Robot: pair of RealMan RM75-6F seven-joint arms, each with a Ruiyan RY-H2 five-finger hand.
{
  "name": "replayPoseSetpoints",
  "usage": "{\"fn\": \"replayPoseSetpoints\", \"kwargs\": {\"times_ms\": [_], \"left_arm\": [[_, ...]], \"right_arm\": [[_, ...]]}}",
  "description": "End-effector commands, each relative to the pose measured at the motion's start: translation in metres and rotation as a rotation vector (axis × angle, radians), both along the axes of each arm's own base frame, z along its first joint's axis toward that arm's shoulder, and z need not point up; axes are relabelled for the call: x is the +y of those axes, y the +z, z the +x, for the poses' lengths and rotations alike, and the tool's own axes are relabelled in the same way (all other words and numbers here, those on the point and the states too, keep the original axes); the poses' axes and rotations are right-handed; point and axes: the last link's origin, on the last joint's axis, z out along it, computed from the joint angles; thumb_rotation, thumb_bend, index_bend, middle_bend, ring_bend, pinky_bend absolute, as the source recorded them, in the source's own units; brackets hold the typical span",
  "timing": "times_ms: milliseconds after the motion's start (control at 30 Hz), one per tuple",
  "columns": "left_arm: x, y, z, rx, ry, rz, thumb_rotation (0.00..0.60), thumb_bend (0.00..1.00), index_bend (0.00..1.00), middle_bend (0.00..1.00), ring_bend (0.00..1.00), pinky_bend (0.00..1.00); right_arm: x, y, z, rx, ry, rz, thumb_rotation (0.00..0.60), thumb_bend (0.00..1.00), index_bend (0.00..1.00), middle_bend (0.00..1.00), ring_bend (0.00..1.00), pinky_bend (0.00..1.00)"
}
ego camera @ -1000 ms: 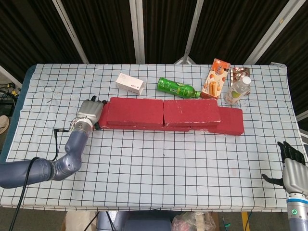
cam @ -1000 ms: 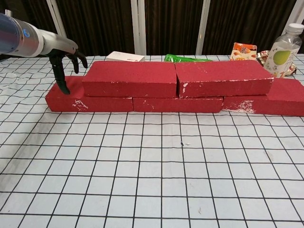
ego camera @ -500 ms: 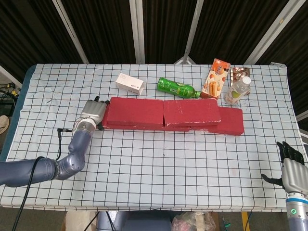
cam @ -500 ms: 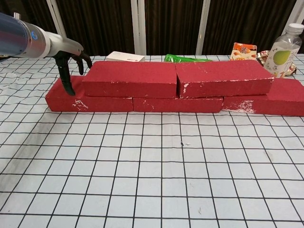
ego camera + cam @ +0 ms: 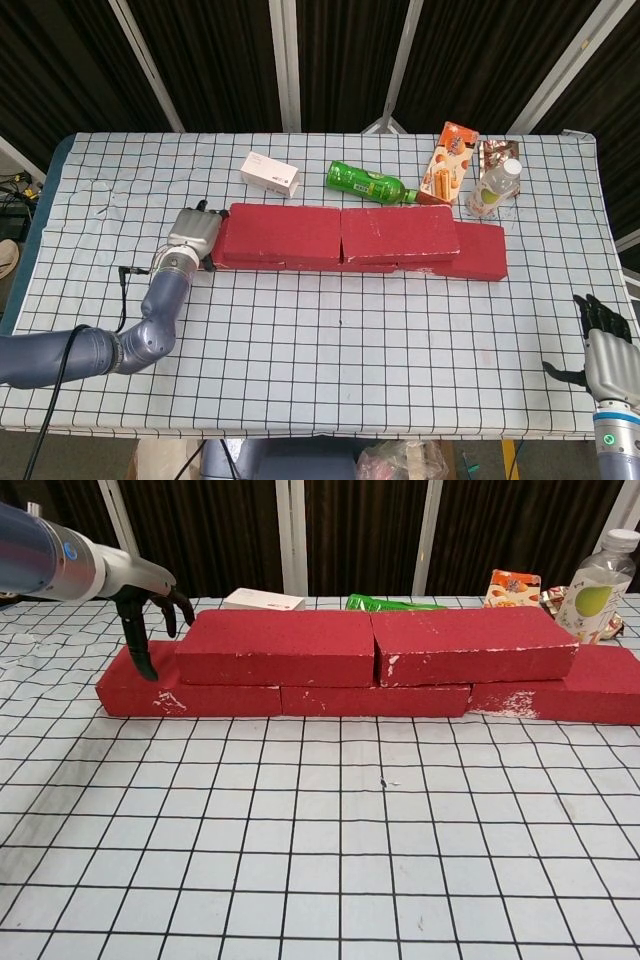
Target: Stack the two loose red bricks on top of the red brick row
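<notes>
A row of red bricks [image 5: 190, 698] lies across the middle of the table. On top of it sit two more red bricks end to end: the left one [image 5: 275, 645] [image 5: 282, 233] and the right one [image 5: 470, 643] [image 5: 400, 232]. My left hand [image 5: 145, 610] [image 5: 193, 235] is at the row's left end with its fingers spread downward and nothing in it. One fingertip [image 5: 148, 665] touches the top of the lowest left brick, next to the upper left brick's end. My right hand [image 5: 607, 350] hovers with fingers apart over the table's right edge, holding nothing.
Behind the bricks lie a white box [image 5: 270, 174], a green bottle [image 5: 368, 183] on its side, an orange snack box [image 5: 448, 163], and a clear bottle [image 5: 494, 187] beside a packet. The checkered tablecloth [image 5: 330, 340] stretches in front of the row.
My left hand has shifted slightly right, up to the end of the upper left brick; the two upper bricks have slid a touch right. The right hand has stayed put.
</notes>
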Motion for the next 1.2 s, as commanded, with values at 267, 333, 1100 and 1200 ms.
{"fn": "replayPoseSetpoints", "kwargs": {"times_ms": [267,333,1100,1200], "left_arm": [[-0.009,0.049,-0.013,0.017,0.069,0.055,0.6,0.0,0.17,0.18,0.01,0.21],[-0.016,0.065,-0.019,0.002,0.085,0.068,0.6,0.0,0.16,0.17,0.01,0.21],[-0.243,0.114,-0.205,-0.281,-0.113,0.422,0.6,0.0,0.15,0.06,0.0,0.19],[-0.247,0.119,-0.204,-0.286,-0.128,0.442,0.6,0.0,0.15,0.06,0.0,0.19]], "right_arm": [[0.0,-0.002,0.002,0.0,0.009,0.006,0.6,0.15,0.06,0.0,0.0,0.0],[0.0,-0.002,0.003,0.001,0.011,0.009,0.6,0.15,0.06,0.0,0.0,0.0],[0.008,-0.006,0.023,0.063,0.167,-0.021,0.6,0.15,0.06,0.0,0.0,0.0],[0.011,-0.004,0.026,0.069,0.173,-0.031,0.6,0.15,0.06,0.0,0.0,0.0]]}}
